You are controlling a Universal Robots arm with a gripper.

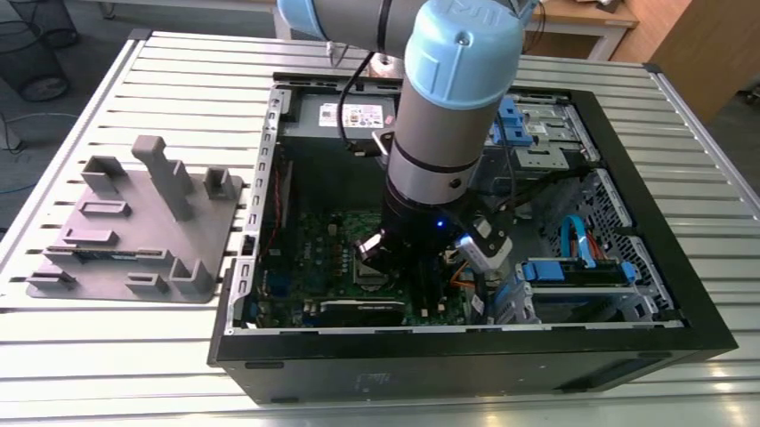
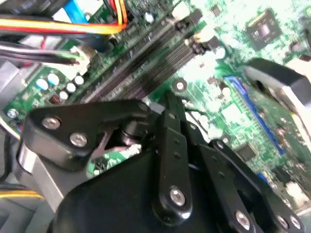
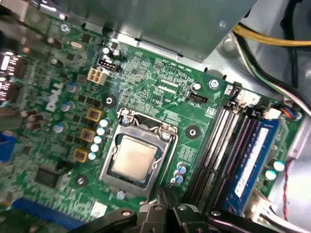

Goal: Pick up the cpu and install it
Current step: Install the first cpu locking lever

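Installation looks nearly finished: cpu [image 3: 132, 158] lies in the socket frame [image 3: 137, 156], lower centre; claw [image 3: 165, 206] is shut and empty.

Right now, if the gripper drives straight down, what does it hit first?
Likely the motherboard, near the socket frame holding the cpu. Depth is unclear, so this is a guess.

A white label [image 1: 354, 114], its print too small to read, sits on the power supply [image 1: 303, 111] at the far end of the case [image 1: 475, 365]. In the first wrist view, the motherboard [image 3: 146, 73] bears small white lettering [image 3: 170, 63] beside its connectors and a white logo [image 3: 51, 99]. The case's near wall carries a faint mark [image 1: 374, 382].
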